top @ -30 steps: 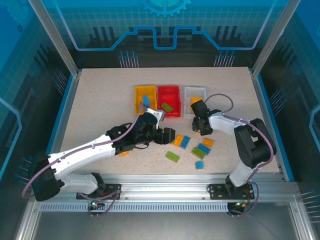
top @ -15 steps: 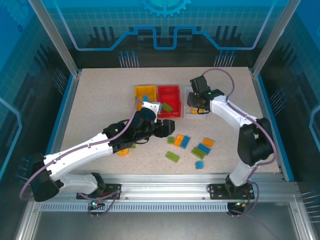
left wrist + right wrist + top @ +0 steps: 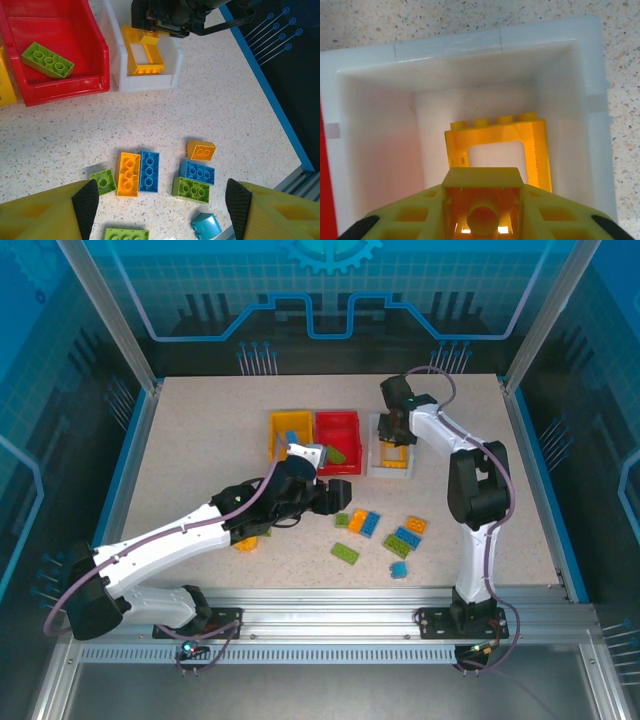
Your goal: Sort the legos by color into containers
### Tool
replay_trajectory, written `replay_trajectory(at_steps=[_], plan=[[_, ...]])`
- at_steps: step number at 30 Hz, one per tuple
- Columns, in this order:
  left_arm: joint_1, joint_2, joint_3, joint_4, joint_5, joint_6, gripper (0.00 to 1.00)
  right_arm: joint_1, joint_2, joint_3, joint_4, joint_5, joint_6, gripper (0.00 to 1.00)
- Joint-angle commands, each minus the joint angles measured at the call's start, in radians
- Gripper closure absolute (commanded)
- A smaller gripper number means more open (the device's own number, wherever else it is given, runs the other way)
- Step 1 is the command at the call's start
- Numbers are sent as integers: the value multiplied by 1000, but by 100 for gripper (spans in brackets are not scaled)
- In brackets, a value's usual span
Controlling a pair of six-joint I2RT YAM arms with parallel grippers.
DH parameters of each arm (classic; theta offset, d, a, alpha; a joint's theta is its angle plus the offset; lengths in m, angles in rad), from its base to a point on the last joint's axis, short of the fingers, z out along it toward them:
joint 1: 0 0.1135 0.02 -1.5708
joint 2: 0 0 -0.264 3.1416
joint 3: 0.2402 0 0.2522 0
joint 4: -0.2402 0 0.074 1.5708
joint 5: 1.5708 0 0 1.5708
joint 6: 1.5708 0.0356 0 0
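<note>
Your right fingers [image 3: 390, 432] pinch a yellow brick [image 3: 482, 200] above the white bin [image 3: 470, 45], matching its yellow frame [image 3: 542, 150]; your left fingers [image 3: 342, 492] gape empty.

Three bins: yellow bin [image 3: 285, 420], red bin [image 3: 60, 30], white bin [image 3: 145, 83]. Eight loose bricks in the left wrist view: three green bricks [image 3: 191, 189], three blue bricks [image 3: 149, 171], two orange bricks [image 3: 128, 173]. In the bins: one more green brick [image 3: 48, 60], one blue brick [image 3: 291, 438], one yellow frame [image 3: 145, 64], one yellow brick [image 3: 150, 36].
</note>
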Motion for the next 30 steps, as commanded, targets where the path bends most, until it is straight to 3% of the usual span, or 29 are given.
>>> replay_trajectory(at_steps=[1, 4, 7, 12, 17, 20, 25, 27, 30], plan=[[-7, 6, 34, -12, -13, -16, 28, -9, 32, 46, -67, 13, -16, 58], [-7, 1, 33, -31, -22, -18, 28, 0, -5, 31, -50, 13, -21, 48], [-7, -6, 23, -49, -33, -31, 28, 15, -59, 16, -36, 16, -25, 46], [-7, -23, 7, -111, -79, -71, 30, 47, -155, 10, -32, 23, -25, 51], [51, -66, -7, -342, -208, -212, 31, 122, -324, -94, 40, 22, -39, 52], [208, -105, -71, -455, -154, -292, 31, 217, -469, -256, 183, -45, -92, 50], [528, -124, -190, -470, 2, -278, 27, 431, -677, -567, 502, -333, -176, 34], [616, -101, -212, -455, 23, -273, 21, 514, -708, -632, 571, -394, -163, 31], [739, -34, -240, -394, 85, -261, 19, 636, -728, -680, 627, -412, -145, 26]])
